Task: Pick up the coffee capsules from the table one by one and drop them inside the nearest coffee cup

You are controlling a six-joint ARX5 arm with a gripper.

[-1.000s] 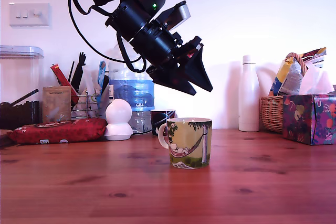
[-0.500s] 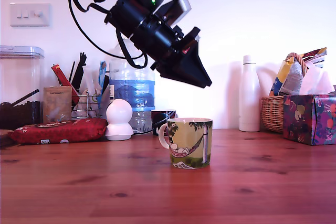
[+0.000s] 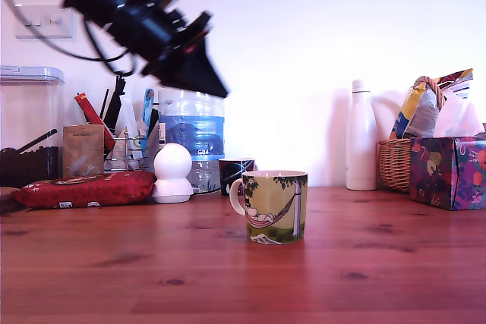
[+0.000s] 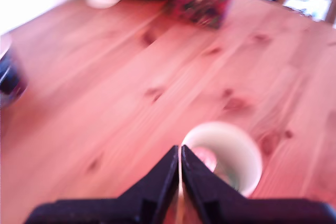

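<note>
Gripper [image 3: 216, 89] fingers are pressed together with only a hairline seam between them, and nothing is held — the wrist view shows the two dark fingers [image 4: 163, 174] meeting at a point. In the exterior view the arm is high and blurred, up toward that view's left, well above the table [image 3: 380, 263] and well apart from the coffee cup [image 3: 275, 206].

The cup stands upright on the bare wood, handle toward the exterior view's left, lower than the fingertips and off to that view's right. In the wrist view its open white rim [image 4: 223, 156] lies just beyond the fingertips; something pinkish and pale shows inside, too blurred to identify as a capsule.

No capsule is visible on the tabletop in either view, so the direction to the next pick cannot be told.

Open room: the wood around the cup is bare on all sides. Clutter — a water bottle [image 3: 191, 138], a small dark cup [image 3: 234, 174], a wicker basket [image 3: 395, 163] — lines the far edge by the wall.
</note>
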